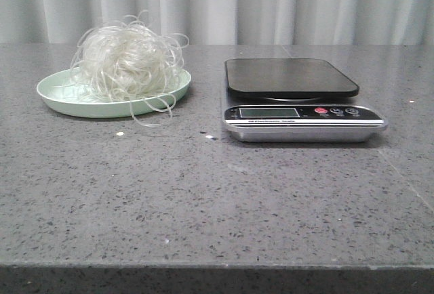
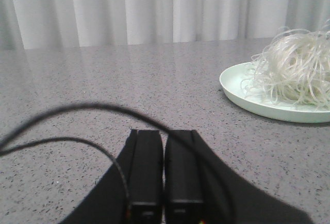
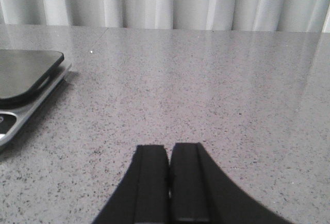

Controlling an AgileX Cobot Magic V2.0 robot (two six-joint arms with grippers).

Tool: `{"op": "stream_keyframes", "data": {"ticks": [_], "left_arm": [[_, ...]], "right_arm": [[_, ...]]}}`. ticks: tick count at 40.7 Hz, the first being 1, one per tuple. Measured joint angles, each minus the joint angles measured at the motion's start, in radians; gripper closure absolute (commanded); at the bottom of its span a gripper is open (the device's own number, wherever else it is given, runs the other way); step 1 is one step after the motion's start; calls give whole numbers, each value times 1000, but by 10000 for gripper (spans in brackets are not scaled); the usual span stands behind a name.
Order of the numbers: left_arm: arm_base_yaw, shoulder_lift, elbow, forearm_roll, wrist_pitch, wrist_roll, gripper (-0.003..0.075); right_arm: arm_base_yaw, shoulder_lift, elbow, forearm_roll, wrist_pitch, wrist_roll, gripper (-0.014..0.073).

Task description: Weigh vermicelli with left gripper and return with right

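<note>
Front: vermicelli (image 1: 129,60) sitting heaped on green plate (image 1: 68,99), left part of grey bench (image 1: 217,199); scale (image 1: 298,101) lying to the right, platform bare.
Left wrist: left gripper (image 2: 164,177) hovering over bench, fingers pressed together, holding nothing.
Right wrist: right gripper (image 3: 168,182) likewise closed, near scale.

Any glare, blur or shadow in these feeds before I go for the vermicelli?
Front view: soft even light, scale display readable, faint shadow under the plate. Left wrist view: vermicelli sharp; left gripper and its cable are dark and blurred. Right wrist view: table sheen, right gripper dark.
</note>
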Motion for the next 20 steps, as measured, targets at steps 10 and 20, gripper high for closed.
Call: {"op": "stream_keyframes", "data": {"ticks": [10,20], "left_arm": [[0,0,0,0,0,0,584],[0,0,0,0,0,0,584]], "right_arm": [[0,-2,0,16,-16,2,442],[0,-2,0,19,-16,2,442]]}}
